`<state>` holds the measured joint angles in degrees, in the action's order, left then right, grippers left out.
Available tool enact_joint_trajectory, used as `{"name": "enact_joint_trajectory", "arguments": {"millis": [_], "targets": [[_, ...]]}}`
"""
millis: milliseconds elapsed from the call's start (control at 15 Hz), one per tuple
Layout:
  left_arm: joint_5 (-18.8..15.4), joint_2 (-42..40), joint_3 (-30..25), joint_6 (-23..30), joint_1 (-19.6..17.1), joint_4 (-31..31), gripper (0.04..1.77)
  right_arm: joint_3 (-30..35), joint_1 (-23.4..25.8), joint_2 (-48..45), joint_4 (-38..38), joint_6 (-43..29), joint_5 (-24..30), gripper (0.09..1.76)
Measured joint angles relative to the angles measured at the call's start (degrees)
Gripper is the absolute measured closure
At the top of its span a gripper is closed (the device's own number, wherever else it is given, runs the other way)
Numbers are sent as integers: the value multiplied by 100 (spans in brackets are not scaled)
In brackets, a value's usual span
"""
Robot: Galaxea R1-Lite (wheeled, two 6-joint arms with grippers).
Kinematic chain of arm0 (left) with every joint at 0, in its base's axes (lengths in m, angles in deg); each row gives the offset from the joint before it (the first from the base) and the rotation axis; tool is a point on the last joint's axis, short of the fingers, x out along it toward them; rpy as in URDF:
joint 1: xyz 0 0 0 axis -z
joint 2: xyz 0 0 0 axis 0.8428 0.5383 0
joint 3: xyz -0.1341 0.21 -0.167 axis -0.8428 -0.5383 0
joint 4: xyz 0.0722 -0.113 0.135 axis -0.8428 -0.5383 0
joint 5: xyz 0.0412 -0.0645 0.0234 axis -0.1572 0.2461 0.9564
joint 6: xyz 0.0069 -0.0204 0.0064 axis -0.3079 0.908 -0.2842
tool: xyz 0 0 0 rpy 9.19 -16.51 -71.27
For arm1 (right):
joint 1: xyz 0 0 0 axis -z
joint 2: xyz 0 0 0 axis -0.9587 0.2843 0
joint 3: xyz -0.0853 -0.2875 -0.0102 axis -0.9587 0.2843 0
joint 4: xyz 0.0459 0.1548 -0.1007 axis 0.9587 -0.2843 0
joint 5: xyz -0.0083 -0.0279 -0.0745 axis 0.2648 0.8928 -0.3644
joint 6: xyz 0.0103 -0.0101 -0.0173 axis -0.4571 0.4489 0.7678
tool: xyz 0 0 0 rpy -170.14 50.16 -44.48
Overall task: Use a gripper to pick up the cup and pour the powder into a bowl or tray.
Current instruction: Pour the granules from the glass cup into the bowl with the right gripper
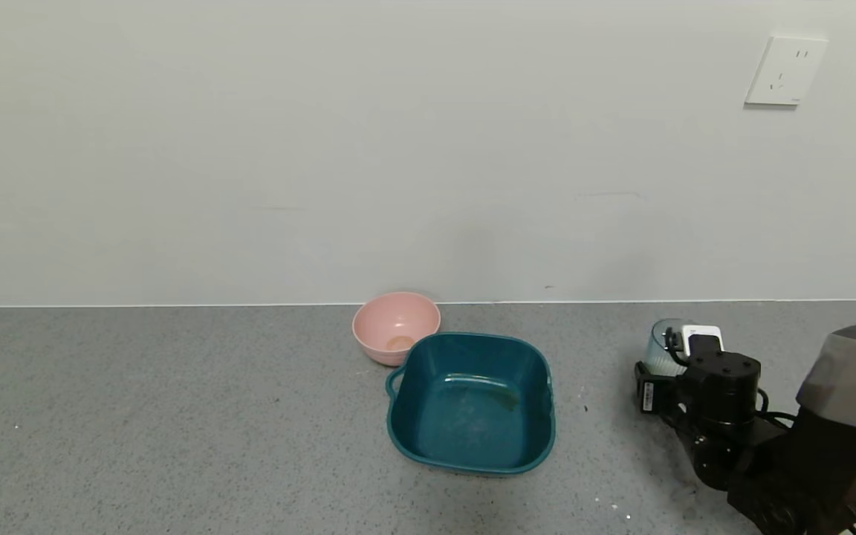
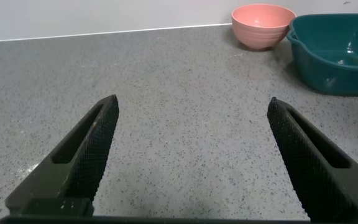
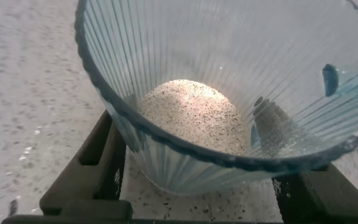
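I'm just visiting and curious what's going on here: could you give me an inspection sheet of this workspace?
Surface: grey speckled counter, a few white specks near the basin.
Job's things: ribbed cup upright, holding powder; teal basin apart from it.
Clutter: pink bowl touching the basin's far corner.
Grippers: right gripper straddles the cup; left gripper open over bare counter.
Cables: black cables on the right arm.
Surroundings: plain wall, wall socket.
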<state>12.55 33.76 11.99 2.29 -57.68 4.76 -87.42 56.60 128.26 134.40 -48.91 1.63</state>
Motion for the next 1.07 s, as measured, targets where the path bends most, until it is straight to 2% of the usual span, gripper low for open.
{"name": "enact_joint_trajectory", "arguments": {"millis": [400,667,1067], "targets": [[0,0,0,0,0,0,9,208,10,-514,11,212,579,51],[0,0,0,0,0,0,9,297,-89,-706,18,308,618,51],[0,0,0,2,0,0,9,341,-141,-1019,-22,895,877,51]]}}
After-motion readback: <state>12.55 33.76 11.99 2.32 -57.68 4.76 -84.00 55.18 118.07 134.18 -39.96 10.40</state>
